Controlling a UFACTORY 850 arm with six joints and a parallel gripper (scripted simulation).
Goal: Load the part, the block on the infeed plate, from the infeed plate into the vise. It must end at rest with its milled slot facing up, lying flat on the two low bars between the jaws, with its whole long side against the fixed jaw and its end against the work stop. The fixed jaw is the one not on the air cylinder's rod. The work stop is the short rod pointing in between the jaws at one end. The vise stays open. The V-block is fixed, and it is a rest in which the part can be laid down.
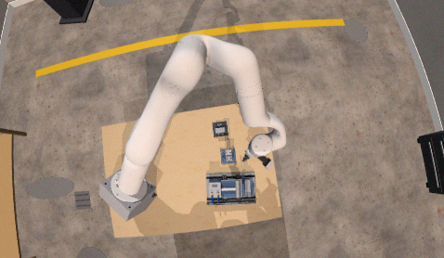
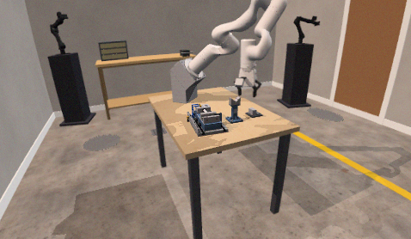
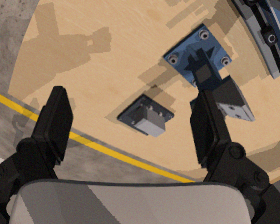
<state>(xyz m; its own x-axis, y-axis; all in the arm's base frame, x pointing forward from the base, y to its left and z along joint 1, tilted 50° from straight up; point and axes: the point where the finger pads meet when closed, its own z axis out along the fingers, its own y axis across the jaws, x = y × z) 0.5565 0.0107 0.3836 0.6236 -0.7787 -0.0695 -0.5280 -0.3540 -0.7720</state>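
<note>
The part point(image 3: 145, 113) point(image 1: 219, 129) is a small grey block lying on the dark infeed plate near the far side of the table. It also shows in the exterior view point(image 2: 253, 113). My gripper point(image 3: 131, 102) point(image 2: 248, 88) point(image 1: 257, 158) is open and empty. It hangs well above the table, beside the V-block and off to one side of the plate. In the wrist view the part lies far below, between my two fingers. The vise point(image 1: 230, 187) stands open near the table's front edge, also seen in the exterior view point(image 2: 206, 119). Its jaws and work stop are too small to make out.
The blue V-block point(image 1: 228, 155) stands between the infeed plate and the vise, partly behind my right finger in the wrist view point(image 3: 199, 56). The table edge is close to my gripper's right in the top view. My arm's base point(image 1: 127, 195) sits at the table's left corner.
</note>
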